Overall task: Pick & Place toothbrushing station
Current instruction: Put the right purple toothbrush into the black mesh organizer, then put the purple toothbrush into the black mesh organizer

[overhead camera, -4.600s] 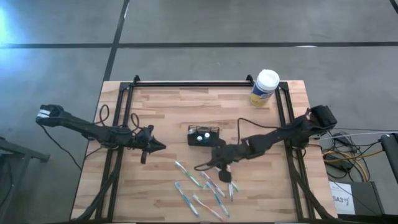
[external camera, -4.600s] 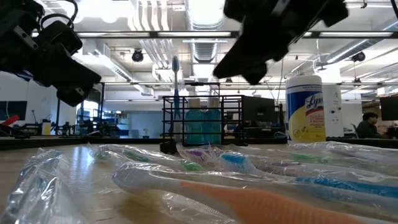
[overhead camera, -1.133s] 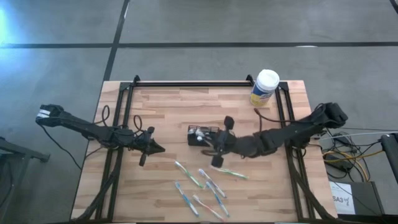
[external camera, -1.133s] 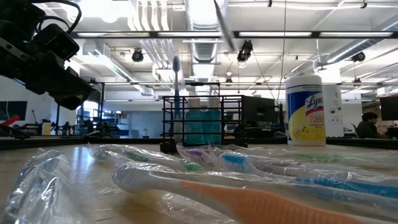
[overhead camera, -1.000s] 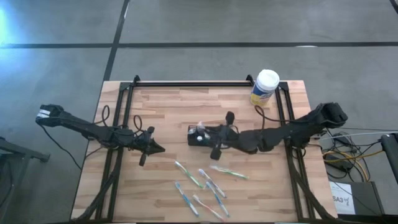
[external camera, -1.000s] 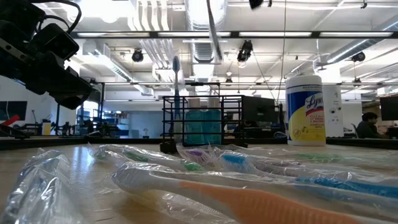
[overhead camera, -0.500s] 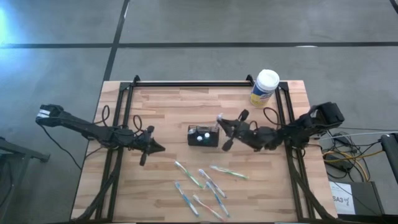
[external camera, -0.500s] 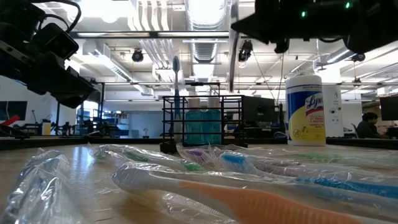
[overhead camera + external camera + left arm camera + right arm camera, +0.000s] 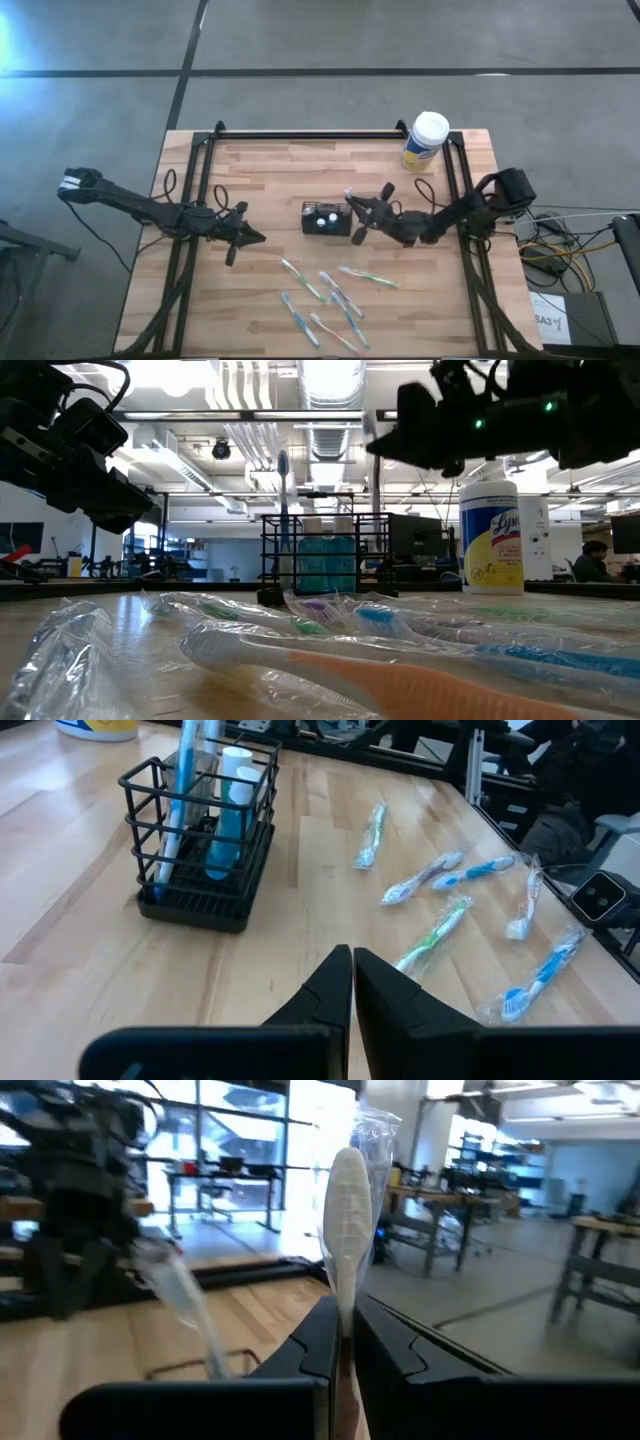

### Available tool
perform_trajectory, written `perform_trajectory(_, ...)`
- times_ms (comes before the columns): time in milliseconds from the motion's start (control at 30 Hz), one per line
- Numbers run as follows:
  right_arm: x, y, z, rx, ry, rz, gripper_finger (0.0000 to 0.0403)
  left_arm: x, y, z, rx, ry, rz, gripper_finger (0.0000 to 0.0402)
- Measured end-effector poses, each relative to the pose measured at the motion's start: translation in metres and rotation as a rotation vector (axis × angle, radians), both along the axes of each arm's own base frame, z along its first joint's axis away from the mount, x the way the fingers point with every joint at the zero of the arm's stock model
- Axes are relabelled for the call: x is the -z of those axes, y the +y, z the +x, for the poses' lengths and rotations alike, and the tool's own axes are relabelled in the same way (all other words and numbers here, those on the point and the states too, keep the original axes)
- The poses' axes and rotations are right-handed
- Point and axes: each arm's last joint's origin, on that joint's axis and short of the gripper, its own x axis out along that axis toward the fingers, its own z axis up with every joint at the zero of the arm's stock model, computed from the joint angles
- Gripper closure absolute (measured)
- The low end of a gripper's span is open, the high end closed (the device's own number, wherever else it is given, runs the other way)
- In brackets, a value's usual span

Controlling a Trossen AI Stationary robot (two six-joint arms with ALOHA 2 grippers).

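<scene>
The black wire-mesh basket (image 9: pixel 327 218) stands mid-table with a blue toothbrush and tubes upright in it; it also shows in the left wrist view (image 9: pixel 205 850) and the low view (image 9: pixel 325 550). My right gripper (image 9: pixel 360 210) hovers just right of the basket, shut on a white toothbrush in a clear wrapper (image 9: pixel 347 1210). My left gripper (image 9: pixel 245 236) waits shut and empty at the left, above the table (image 9: pixel 352 990). My right gripper pinches the wrapped toothbrush low on its length (image 9: pixel 345 1305) between its two fingers (image 9: pixel 320 1345). The fingers come about level from the table's right side. The toothbrush stands out past the fingertips, lifted clear, and looks upright in the low view (image 9: pixel 379 455).
Several wrapped toothbrushes lie loose on the near half of the table (image 9: pixel 330 295), close to the low camera (image 9: pixel 400 680). A yellow canister with a white lid (image 9: pixel 426 142) stands at the far right corner. Black frame rails run along the table's sides (image 9: pixel 195 200).
My right gripper has risen from low over the table near the basket and moved toward the table's far side, staying shut. The wrapped toothbrush it holds has turned from slanted to upright beside the basket.
</scene>
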Motion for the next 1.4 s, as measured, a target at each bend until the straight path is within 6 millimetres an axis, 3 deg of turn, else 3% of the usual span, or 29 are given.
perform_trajectory(367, 0.023, 0.004, 0.019, -0.001, 0.032, 0.023, 0.0385, 0.001, 0.000, 0.000, -0.003, 0.010, -0.010, 0.0383)
perform_trajectory(633, 0.030, 0.004, 0.020, 0.025, 0.060, 0.022, 0.0382, 0.001, 0.000, 0.000, -0.003, 0.011, -0.013, 0.0383)
perform_trajectory(1100, 0.017, 0.005, 0.017, 0.011, 0.023, 0.119, 0.0254, 0.000, 0.000, 0.000, -0.007, 0.007, -0.031, 0.0383)
perform_trajectory(1400, -0.005, 0.003, 0.010, 0.024, 0.085, 0.217, 0.0210, 0.000, 0.000, 0.000, -0.007, 0.004, -0.031, 0.0383)
